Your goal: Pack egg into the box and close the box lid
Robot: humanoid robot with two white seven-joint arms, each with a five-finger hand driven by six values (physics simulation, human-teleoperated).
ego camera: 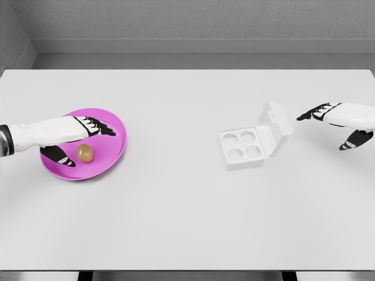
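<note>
Your left hand (79, 137), fingers apart, straddles the egg (85, 153) on the pink plate (114, 155); the egg sits at its five o'clock. The open box (249, 144) lies far toward three o'clock, nearer your spread, empty right hand (340, 126).

A tan-brown egg (85, 153) lies on a magenta plate (111, 120); the box (253, 140) and table (187, 222) are white.

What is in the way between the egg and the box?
Nothing visible. The egg lies on the pink plate under the open left hand. Only bare white table lies between the plate and the egg box, whose lid stands open with four empty cups.
</note>
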